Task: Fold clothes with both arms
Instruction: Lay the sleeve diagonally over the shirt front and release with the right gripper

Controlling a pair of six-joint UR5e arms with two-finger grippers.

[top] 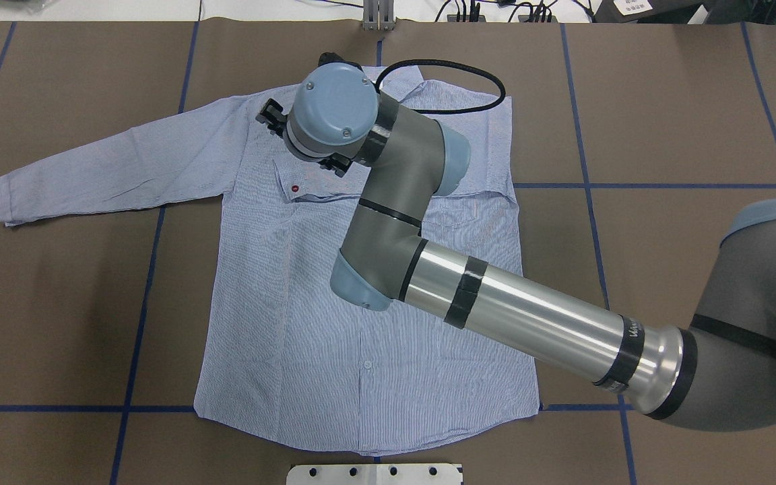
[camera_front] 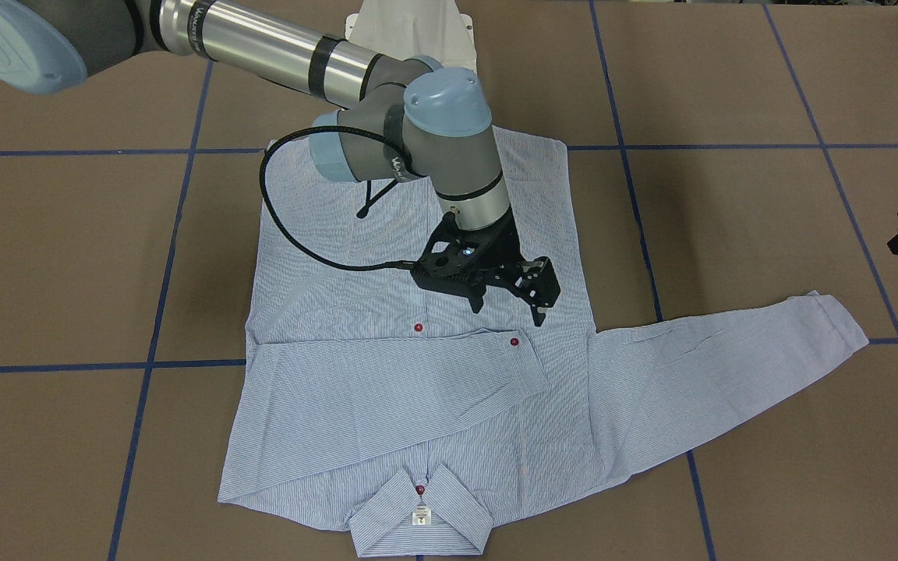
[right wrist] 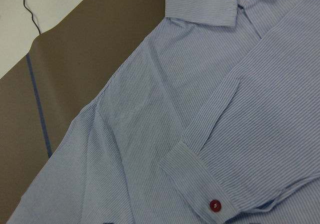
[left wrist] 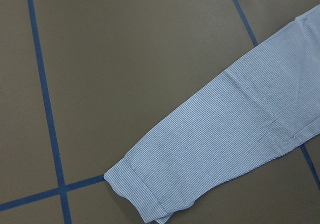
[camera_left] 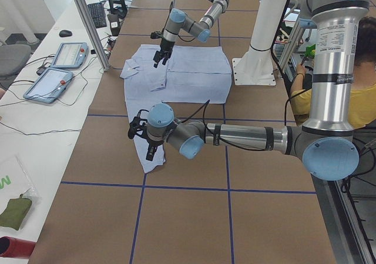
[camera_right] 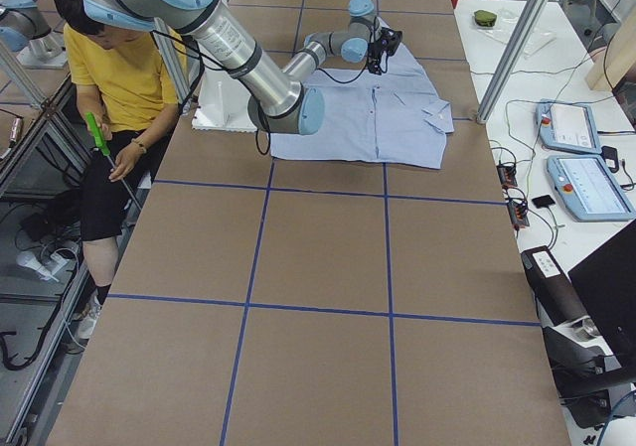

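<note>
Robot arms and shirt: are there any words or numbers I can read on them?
Right arm, black band: white writing, seems to start "W"; rest blurred.
Neck label of the shirt: print too small to read.
Left arm, white sticker: too small to read.

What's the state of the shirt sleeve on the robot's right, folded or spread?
Folded. The sleeve lies across the shirt front, its red-buttoned cuff near the right gripper.

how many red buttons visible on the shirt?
3: the collar button, the cuff button on the folded sleeve, a placket button at that sleeve's edge. Others may hide under the sleeve or right arm.
</note>
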